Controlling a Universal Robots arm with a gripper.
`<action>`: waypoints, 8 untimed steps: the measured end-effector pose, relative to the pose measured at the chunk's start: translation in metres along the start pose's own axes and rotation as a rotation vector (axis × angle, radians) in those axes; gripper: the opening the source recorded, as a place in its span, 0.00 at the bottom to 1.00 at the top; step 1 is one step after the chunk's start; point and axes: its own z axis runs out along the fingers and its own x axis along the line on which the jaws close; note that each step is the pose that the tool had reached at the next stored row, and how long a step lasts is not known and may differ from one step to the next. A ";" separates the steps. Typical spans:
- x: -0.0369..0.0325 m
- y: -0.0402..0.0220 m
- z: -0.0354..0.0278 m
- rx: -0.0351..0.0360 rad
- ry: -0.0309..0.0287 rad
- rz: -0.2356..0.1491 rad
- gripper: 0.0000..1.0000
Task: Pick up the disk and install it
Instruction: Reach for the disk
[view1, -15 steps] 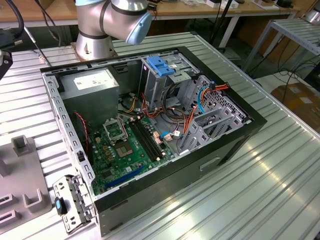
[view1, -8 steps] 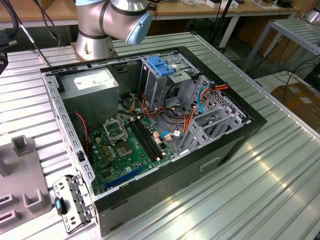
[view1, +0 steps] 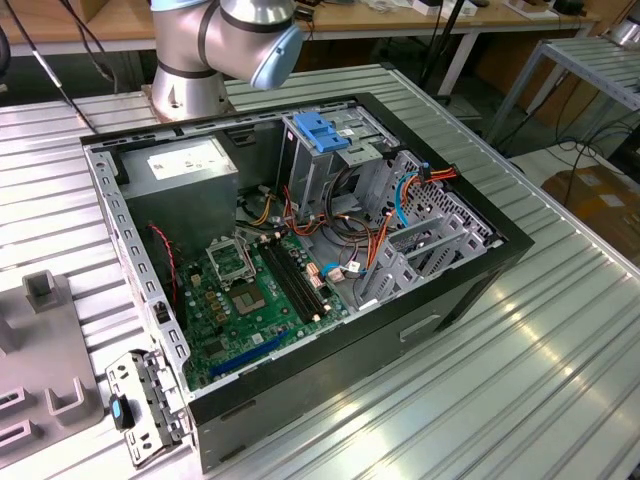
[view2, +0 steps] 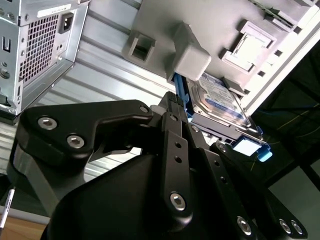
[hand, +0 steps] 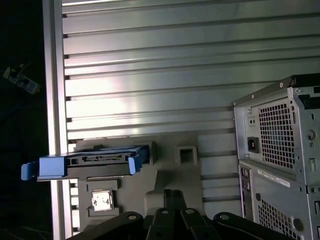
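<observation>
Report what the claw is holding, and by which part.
It is holding nothing. The claw is close by the blue-railed edge of the disk at the grey fixture, but it is shut on nothing.

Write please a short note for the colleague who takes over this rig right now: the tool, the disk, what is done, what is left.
Tool: close to the disk, over the grey fixture; it is shut.
Disk: in both wrist views it lies on the grey fixture, on the ribbed table, outside the computer case.
Case: open, lying on the table in the exterior view, with the blue-handled cage inside.
Done: the tool has been brought near the disk.
Left: the disk is not yet lifted and not yet installed.
</observation>
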 end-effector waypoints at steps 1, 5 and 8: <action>0.0027 0.0002 0.0002 0.0001 0.0001 0.000 0.11; 0.0082 0.0009 0.0007 0.0001 0.0001 0.000 0.11; 0.0114 0.0007 0.0008 0.0001 0.0001 0.000 0.11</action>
